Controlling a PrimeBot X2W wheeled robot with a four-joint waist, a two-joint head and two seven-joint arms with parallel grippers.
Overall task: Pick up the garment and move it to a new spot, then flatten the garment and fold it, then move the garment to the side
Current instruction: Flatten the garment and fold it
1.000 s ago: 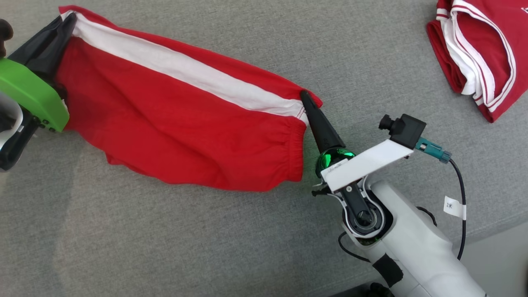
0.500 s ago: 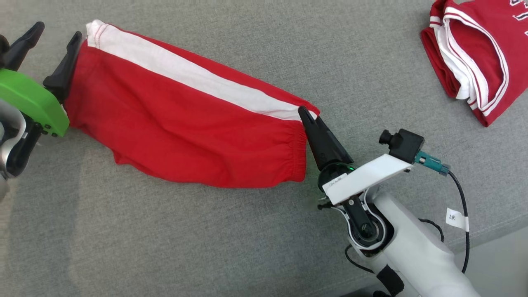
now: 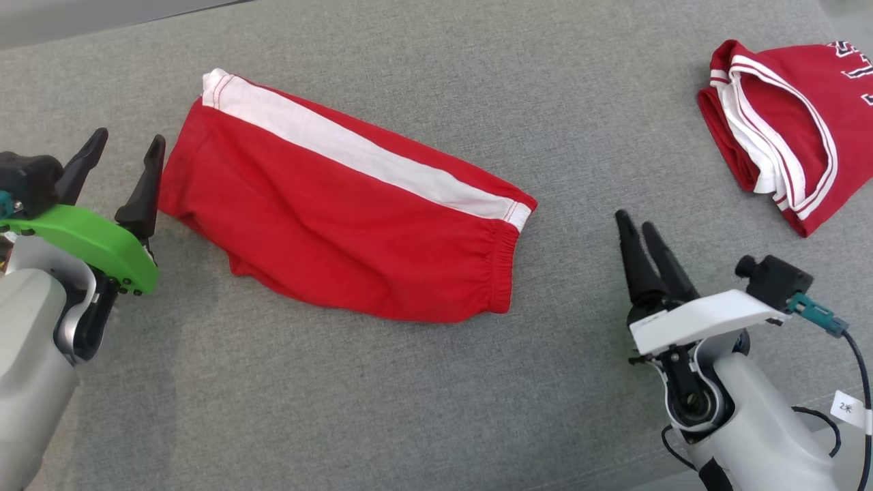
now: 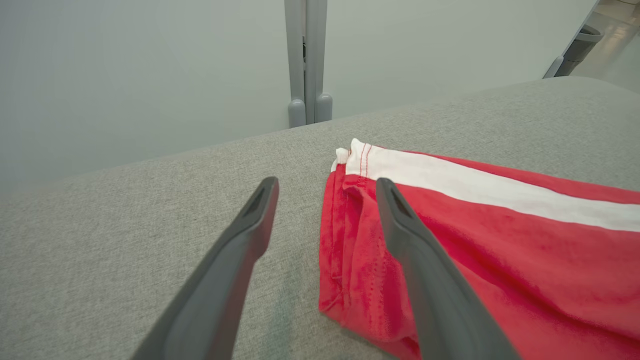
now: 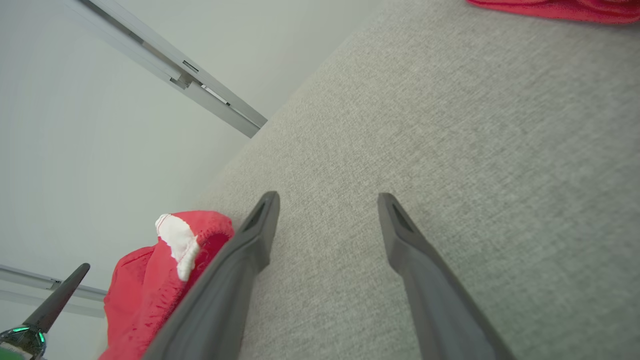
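Observation:
The garment (image 3: 341,232) is a pair of red shorts with a white side stripe, lying flat and slanted on the grey cloth surface (image 3: 409,395). My left gripper (image 3: 128,136) stands open just off its left end, touching nothing. In the left wrist view the gripper (image 4: 327,182) has its right finger over the garment's (image 4: 500,240) hem edge. My right gripper (image 3: 634,221) is open, well clear to the right of the elastic waistband. In the right wrist view its fingers (image 5: 327,197) hover over bare cloth, with the garment (image 5: 145,285) at lower left.
A second red garment (image 3: 784,129) with white trim lies folded at the far right; its edge also shows in the right wrist view (image 5: 550,7). The surface's back edge (image 3: 102,31) runs along the top left. Bare grey cloth lies in front of the shorts.
Both grippers let go of the garment's ends, opened and drew back from it. The garment now rests slack on the surface. The head camera has also shifted.

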